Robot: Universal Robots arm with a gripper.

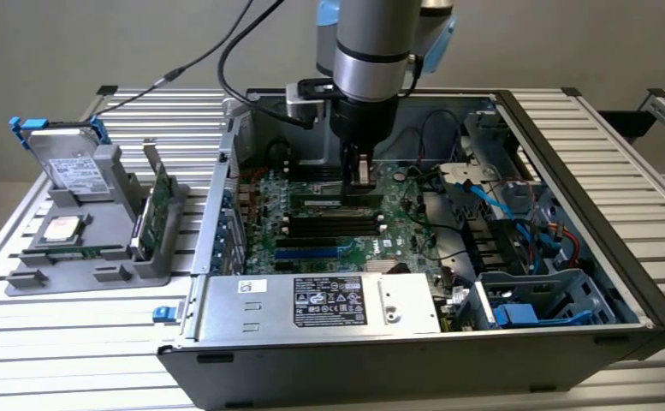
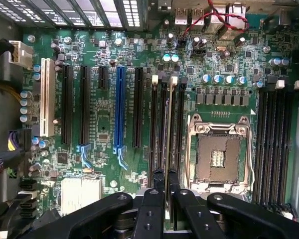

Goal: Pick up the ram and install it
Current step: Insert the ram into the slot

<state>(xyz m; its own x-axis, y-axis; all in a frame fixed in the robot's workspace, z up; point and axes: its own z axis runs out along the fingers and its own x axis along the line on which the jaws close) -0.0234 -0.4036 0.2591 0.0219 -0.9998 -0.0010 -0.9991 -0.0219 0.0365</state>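
The ram (image 2: pixel 168 124) is a thin green stick seen edge-on, and my gripper (image 2: pixel 166 175) is shut on it with one black finger (image 2: pixel 157 185) on each side. It stands on edge in line with the black memory slots (image 2: pixel 154 124) beside the empty CPU socket (image 2: pixel 218 158). Whether it is seated in a slot I cannot tell. In the exterior view my gripper (image 1: pixel 359 178) reaches down into the open computer case (image 1: pixel 606 257), low over the motherboard (image 1: pixel 309 248), with the ram (image 1: pixel 321 202) lying along the slot bank under it.
A grey holder (image 1: pixel 35 278) on the exterior view's left carries a silver hard drive (image 1: pixel 75 167) with blue rails and a green expansion card (image 1: pixel 158 201). The power supply (image 1: pixel 321 304) fills the case front. Blue cables (image 1: pixel 486 201) and a drive cage (image 1: pixel 537 295) crowd the exterior view's right.
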